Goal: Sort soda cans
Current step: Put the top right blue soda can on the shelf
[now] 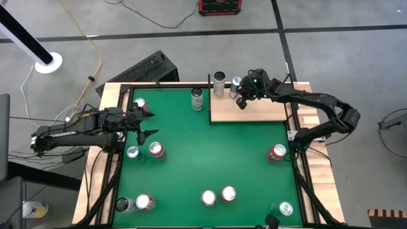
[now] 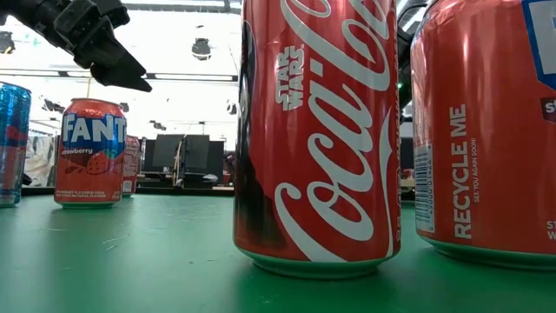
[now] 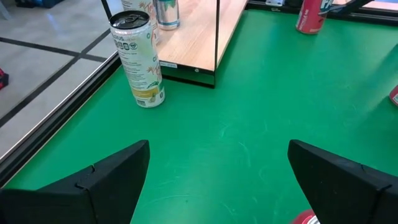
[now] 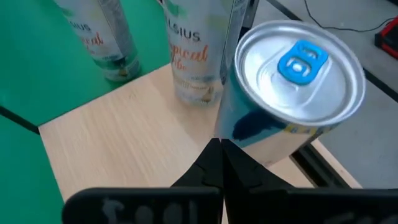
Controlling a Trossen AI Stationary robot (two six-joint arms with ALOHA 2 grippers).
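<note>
I run both arms from the remote station. Nearest the low camera stand two red cans, a Coca-Cola can (image 2: 317,130) and a second red can (image 2: 486,130) just beside it, both upright on the green tabletop (image 1: 216,152). More red cans stand along the near edge and at the sides, a Fanta can (image 2: 89,152) among them.

Mid-tabletop, the left hand (image 1: 147,124) hovers at the left side with its fingers spread apart and nothing between them. From its wrist camera, a tall pale Celsius can (image 3: 138,59) stands upright ahead of it on the green, close to the wooden platform (image 1: 254,109).

At the far right corner, the right hand (image 1: 241,95) is over the wooden platform, shut and empty, with a blue-tabbed can (image 4: 292,93) just in front of it. The can is upright, its silver top facing up, so its long axis is vertical. I judge a grasp of it would turn on opening the hand first. A second Celsius can (image 4: 189,59) stands on the platform just beside the blue-tabbed can; I judge a knock against it the main risk
</note>
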